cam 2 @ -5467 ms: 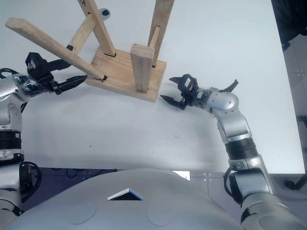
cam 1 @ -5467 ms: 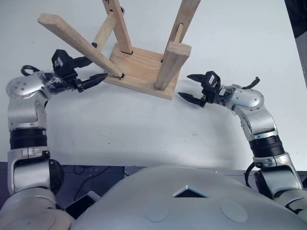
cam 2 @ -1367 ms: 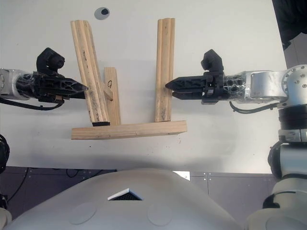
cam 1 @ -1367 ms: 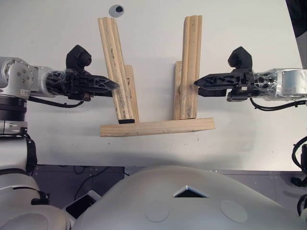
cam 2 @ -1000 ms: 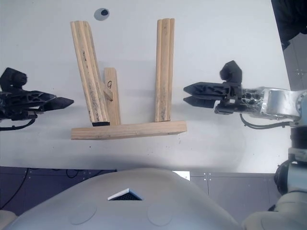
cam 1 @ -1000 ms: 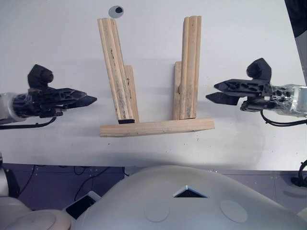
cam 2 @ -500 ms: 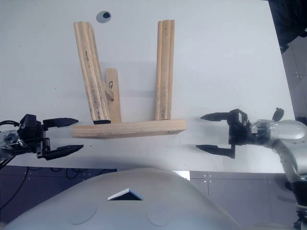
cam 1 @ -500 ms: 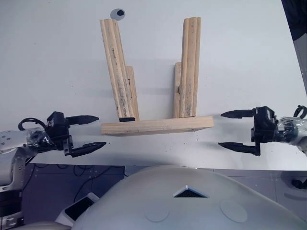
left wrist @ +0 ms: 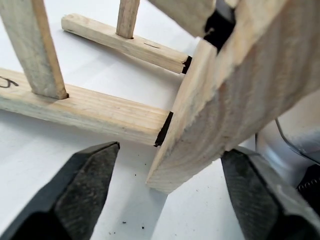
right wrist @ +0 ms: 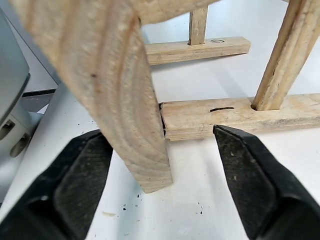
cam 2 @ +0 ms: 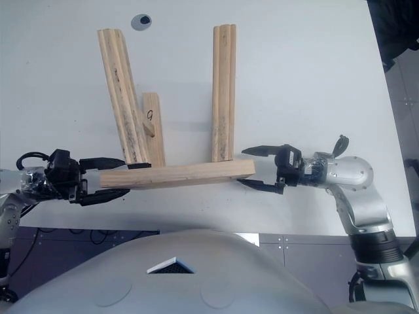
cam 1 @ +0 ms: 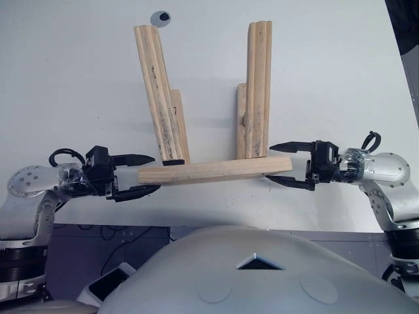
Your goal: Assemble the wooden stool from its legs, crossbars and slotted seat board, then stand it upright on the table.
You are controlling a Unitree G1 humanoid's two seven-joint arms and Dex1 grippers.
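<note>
A: Where does the robot have things on the table point(cam 1: 340, 78)?

B: The stool point(cam 1: 252, 98) lies on its side near the front edge. Its seat board point(cam 1: 216, 170) stands on edge closest to the robot, and the legs point(cam 1: 156, 91) point away across the table. It looks assembled, so what remains is probably to stand it upright.

A: And the arms?

B: The left gripper point(cam 1: 152, 173) is spread wide with one finger on each side of the board's left end. The right gripper point(cam 1: 272, 162) brackets the right end in the same way. Neither is clamped on the wood yet.

A: How should it handle the grip?

B: It should close both sides evenly on the board's faces, seated deep enough not to slip. Then it should turn the two ends together, so the legs swing down without twisting the joints or skidding the stool off the edge.

A: What has changed from half a second ago?

B: The right gripper was then lower and clear of the board's right end, while the left was already near the left end. They have since moved inward, the right one also up, to straddle them, fingers open as before. The stool has barely shifted.
</note>
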